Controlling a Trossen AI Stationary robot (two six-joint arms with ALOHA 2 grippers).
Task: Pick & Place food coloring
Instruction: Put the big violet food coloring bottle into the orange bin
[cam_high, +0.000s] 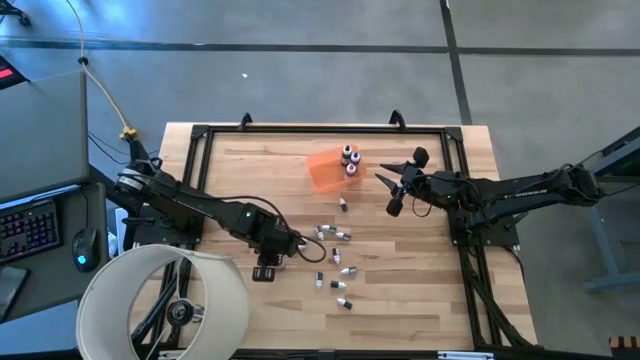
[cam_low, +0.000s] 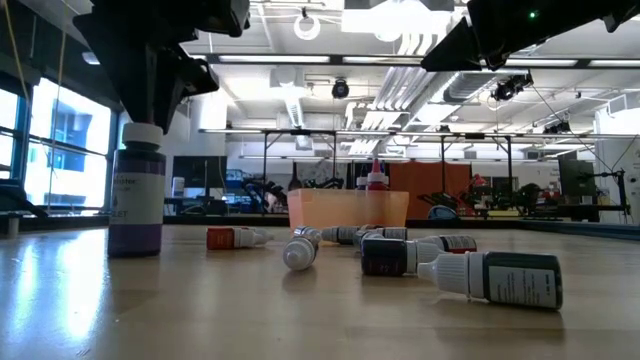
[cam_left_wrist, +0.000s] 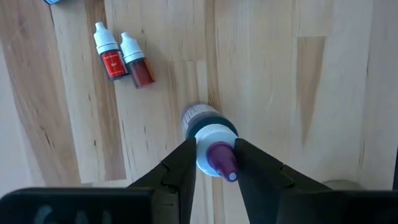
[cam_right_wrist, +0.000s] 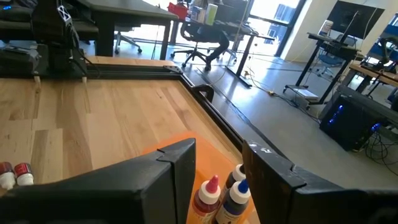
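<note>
A purple food coloring bottle (cam_left_wrist: 202, 124) with a white collar and purple tip stands upright on its base on the wooden table (cam_high: 420, 290); it also shows in the low view (cam_low: 135, 205). My left gripper (cam_left_wrist: 214, 165) is over it from above, part open around its tip. The gripper (cam_high: 298, 243) hides the bottle in the high view. Several small bottles (cam_high: 335, 260) lie on their sides around it. My right gripper (cam_high: 390, 192) is open and empty, raised just right of the orange tray (cam_high: 322, 172). The tray holds three upright bottles (cam_right_wrist: 224, 193). My left gripper has the purple bottle's tip, above the white collar (cam_left_wrist: 208, 134), between its two part-open fingers (cam_left_wrist: 183, 168), not yet pinching it. The fingers come from above, pointing down. The bottle stands upright with its base on the table (cam_low: 135, 250).
Two red bottles (cam_left_wrist: 121, 59) lie side by side near the purple one. Lying bottles (cam_low: 500, 275) spread across the table's middle toward the near edge. A black frame (cam_high: 200, 135) runs round the table. A round white lamp shade (cam_high: 165, 305) sits at the near left corner.
</note>
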